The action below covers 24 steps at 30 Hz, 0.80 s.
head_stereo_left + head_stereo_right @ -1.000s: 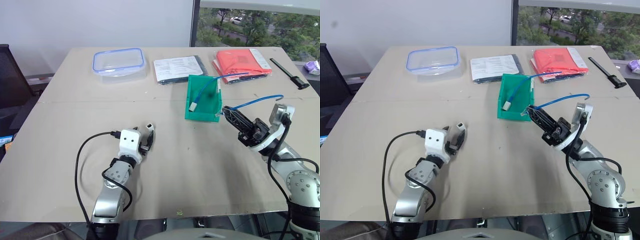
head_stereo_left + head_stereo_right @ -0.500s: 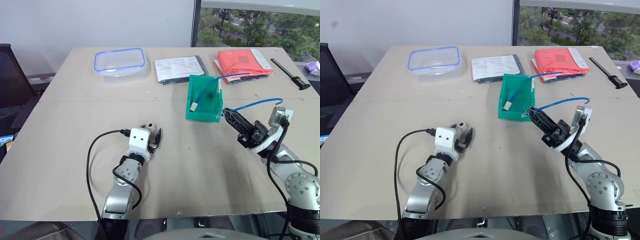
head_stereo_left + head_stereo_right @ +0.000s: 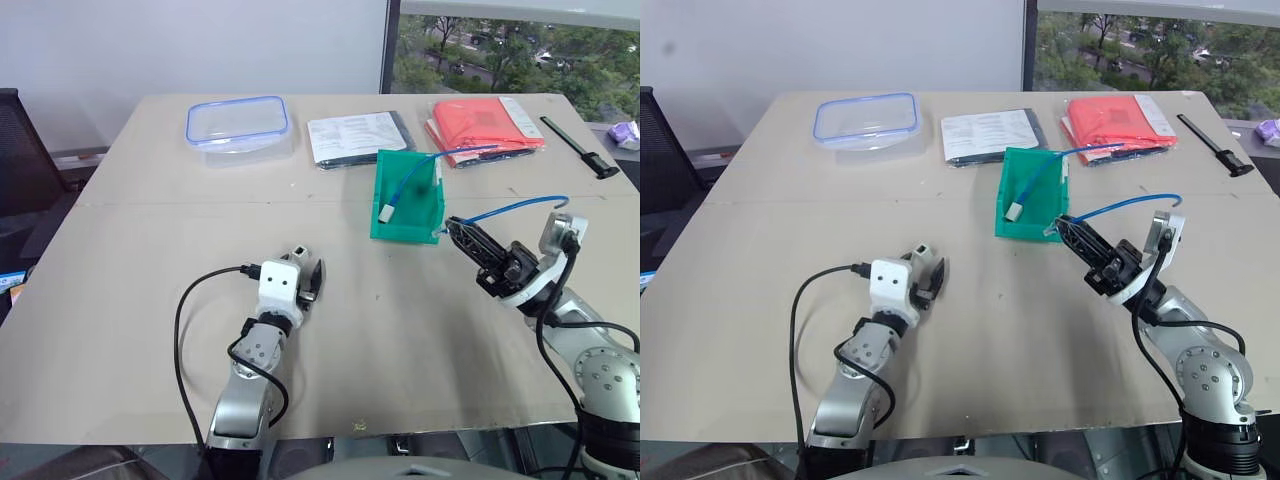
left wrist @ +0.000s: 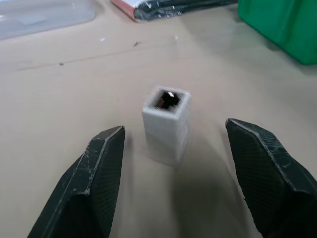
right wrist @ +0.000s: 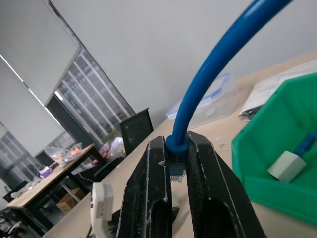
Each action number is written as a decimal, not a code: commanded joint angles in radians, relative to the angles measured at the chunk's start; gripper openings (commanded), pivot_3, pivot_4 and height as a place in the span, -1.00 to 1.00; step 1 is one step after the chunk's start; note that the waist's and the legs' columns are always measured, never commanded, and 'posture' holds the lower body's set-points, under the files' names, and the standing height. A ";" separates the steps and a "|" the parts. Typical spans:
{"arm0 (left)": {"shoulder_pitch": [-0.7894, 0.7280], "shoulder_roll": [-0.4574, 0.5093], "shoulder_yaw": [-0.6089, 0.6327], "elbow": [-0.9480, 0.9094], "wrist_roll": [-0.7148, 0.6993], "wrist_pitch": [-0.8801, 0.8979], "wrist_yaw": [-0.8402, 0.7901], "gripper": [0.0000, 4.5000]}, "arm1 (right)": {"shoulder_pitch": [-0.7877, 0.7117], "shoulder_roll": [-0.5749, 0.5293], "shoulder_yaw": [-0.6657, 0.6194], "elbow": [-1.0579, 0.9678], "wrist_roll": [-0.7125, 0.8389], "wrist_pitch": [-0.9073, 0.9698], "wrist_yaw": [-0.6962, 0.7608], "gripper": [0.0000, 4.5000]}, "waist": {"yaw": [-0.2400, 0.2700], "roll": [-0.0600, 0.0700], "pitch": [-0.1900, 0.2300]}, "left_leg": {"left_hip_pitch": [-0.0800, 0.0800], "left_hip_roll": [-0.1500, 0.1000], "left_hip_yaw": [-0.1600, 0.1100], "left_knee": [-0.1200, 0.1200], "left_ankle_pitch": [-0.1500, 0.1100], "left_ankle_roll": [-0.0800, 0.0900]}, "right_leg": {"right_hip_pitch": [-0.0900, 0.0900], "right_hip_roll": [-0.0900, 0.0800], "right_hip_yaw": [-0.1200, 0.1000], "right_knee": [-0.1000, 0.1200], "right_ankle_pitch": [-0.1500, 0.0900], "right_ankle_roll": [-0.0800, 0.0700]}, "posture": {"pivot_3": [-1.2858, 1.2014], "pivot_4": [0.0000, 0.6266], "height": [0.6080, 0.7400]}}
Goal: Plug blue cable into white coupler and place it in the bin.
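Left tool point(image 4: 171, 148) spread wide on either side of the coupler point(image 4: 167, 124), which stands upright on the bench point(image 3: 150, 250), socket up, untouched, right tool point(image 5: 173, 163) clenched on the cable point(image 3: 515, 208) plug, raised just beside the bin point(image 3: 420, 228)

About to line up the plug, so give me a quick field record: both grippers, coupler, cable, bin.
left gripper: open, fingers either side of the white coupler, not touching
white coupler: upright on the table, socket up
right gripper: shut on the blue cable at its plug
bin: on the table, already holds another blue cable with a white block
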 commanded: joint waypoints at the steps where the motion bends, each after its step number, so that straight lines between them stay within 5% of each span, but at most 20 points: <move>1: -0.026 -0.046 0.000 -0.024 0.019 0.051 0.068 0.46 | 0.016 -0.016 -0.039 -0.071 0.033 0.001 -0.014 -1.00 | 0.001 0.000 0.000 | 0.000 0.000 0.000 0.000 0.000 0.000 | 0.000 0.000 0.000 0.000 0.000 0.000 | 0.03 -0.52 0.96; 13: -0.124 -0.095 0.016 0.010 0.088 0.147 0.193 0.46 | 0.031 -0.019 -0.037 -0.112 0.054 -0.003 -0.063 -1.00 | -0.001 0.000 0.000 | -0.002 0.000 -0.002 0.001 0.000 0.000 | -0.001 0.002 -0.001 0.000 0.000 0.000 | 0.03 -0.52 0.96; 24: -0.046 -0.079 0.026 -0.040 0.091 0.159 0.197 0.46 | 0.016 -0.017 -0.019 -0.088 0.050 0.003 -0.052 -1.00 | -0.002 0.000 0.000 | -0.002 0.000 -0.002 0.001 0.000 0.000 | -0.001 0.002 -0.001 0.000 0.000 0.000 | 0.03 -0.52 0.96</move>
